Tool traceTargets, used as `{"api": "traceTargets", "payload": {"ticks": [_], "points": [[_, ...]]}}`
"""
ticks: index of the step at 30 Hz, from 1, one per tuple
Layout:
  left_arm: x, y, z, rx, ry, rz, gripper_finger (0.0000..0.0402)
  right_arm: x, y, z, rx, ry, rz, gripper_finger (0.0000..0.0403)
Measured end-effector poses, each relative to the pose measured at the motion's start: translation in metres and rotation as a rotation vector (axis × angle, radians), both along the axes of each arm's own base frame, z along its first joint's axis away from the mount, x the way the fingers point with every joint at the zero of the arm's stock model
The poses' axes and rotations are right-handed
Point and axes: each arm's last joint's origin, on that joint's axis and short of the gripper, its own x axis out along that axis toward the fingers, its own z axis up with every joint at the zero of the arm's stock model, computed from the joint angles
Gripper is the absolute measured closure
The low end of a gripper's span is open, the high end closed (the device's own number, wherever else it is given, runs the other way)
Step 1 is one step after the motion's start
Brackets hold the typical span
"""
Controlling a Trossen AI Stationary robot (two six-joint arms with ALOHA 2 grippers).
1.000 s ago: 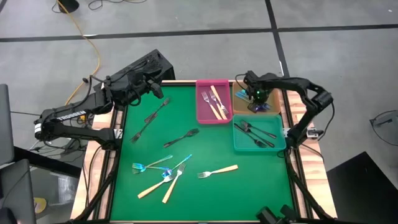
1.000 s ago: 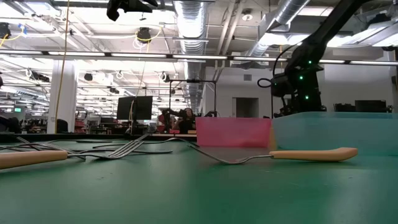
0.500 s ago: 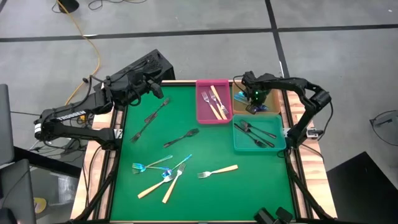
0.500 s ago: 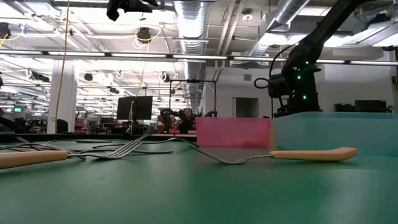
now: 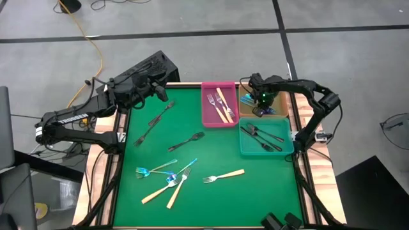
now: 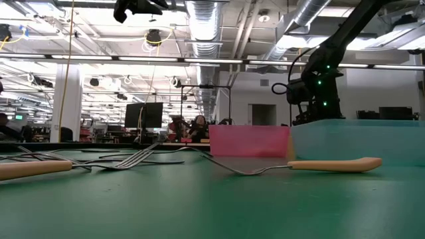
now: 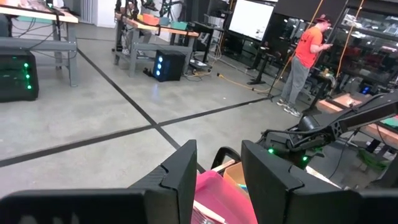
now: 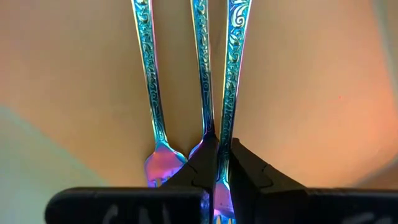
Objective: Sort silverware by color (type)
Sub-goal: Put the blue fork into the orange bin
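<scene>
My right gripper (image 5: 261, 105) points down into the tan tray (image 5: 246, 96) at the far right and is shut on one of three iridescent blue forks (image 8: 231, 74). The other two blue forks (image 8: 147, 93) lie flat on the tray floor (image 8: 305, 81) beside it. My left gripper (image 5: 163, 94) waits open and raised over the table's far left corner, with nothing between its fingers (image 7: 180, 180). On the green table lie loose black forks (image 5: 153, 121), blue forks (image 5: 153, 170) and tan-handled forks (image 5: 223, 176). My right gripper pinches the rightmost blue fork at its neck (image 8: 225, 127), between handle and tines, between the two fingers (image 8: 202, 165). The fingers come from above, pointing down, one on each side of the slim fork. The fork lies along the tray floor, parallel to the other two.
A pink tray (image 5: 219, 104) with tan-handled forks stands left of the tan tray. A teal tray (image 5: 265, 138) with black forks stands nearer. In the low view a tan-handled fork (image 6: 312, 164) lies in front of the trays. A person (image 7: 305, 62) stands in the room beyond.
My right gripper has sunk a little into the tan tray, drifted slightly toward the table's left and tipped a little. The forks on the table and my left arm have kept still.
</scene>
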Motion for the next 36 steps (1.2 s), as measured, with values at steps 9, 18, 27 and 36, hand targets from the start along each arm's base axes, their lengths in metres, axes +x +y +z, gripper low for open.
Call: {"api": "traceTargets", "payload": {"ticks": [9, 18, 27, 36], "points": [[0.0, 0.0, 0.0, -0.001, 0.001, 0.0, 0.0292, 0.0, 0.0, 0.0, 0.001, 0.001, -0.008, 0.0349], [0.0, 0.0, 0.0, -0.001, 0.001, 0.0, 0.0292, 0.0, 0.0, 0.0, -0.001, -0.001, -0.025, 0.0315], [0.0, 0.0, 0.0, -0.002, 0.001, 0.0, 0.0292, 0.003, -0.004, 0.007, 0.006, -0.006, -0.033, 0.031], [0.0, 0.0, 0.0, -0.002, 0.001, 0.0, 0.0292, 0.009, -0.01, 0.026, 0.032, -0.005, 0.009, 0.031]]}}
